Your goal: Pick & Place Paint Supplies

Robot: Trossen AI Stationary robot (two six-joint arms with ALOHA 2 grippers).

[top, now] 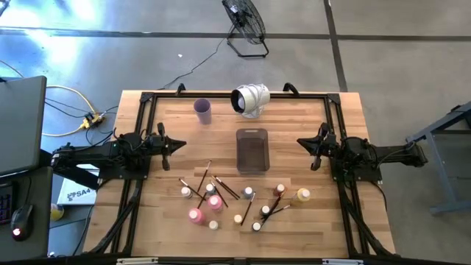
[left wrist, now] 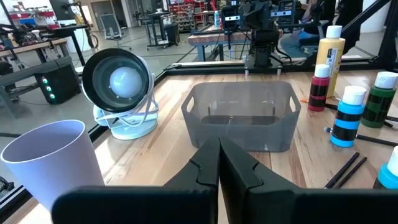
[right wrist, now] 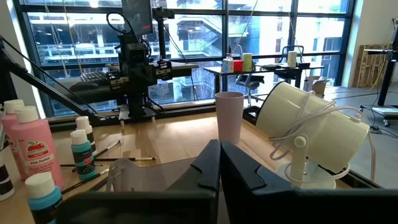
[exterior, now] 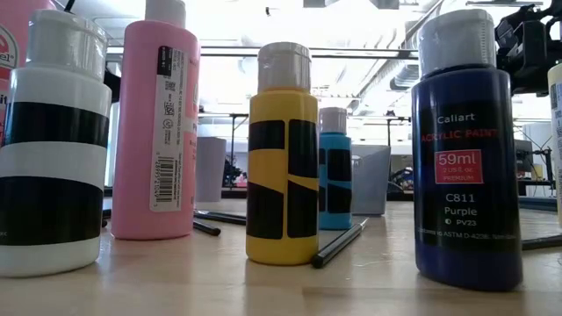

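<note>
Several small paint bottles, among them two pink ones (top: 195,215) and a yellow one (top: 302,195), stand on their bases on the table's near half. Thin paintbrushes (top: 204,175) lie flat among them. In the low view a yellow bottle (exterior: 283,158), a pink bottle (exterior: 158,123) and a purple bottle (exterior: 465,158) stand close by, with a brush (exterior: 338,244) lying on the wood. My left gripper (top: 182,144) hovers shut at the table's left, pointing level toward the grey tray (top: 252,151). My right gripper (top: 299,143) hovers shut at the right, facing it.
The clear grey tray (left wrist: 242,121) stands in the table's middle. Behind it a lilac cup (top: 202,110) and a white lamp (top: 250,99) stand near the far edge. A dark frame (top: 147,99) runs along the table's far edge and sides.
</note>
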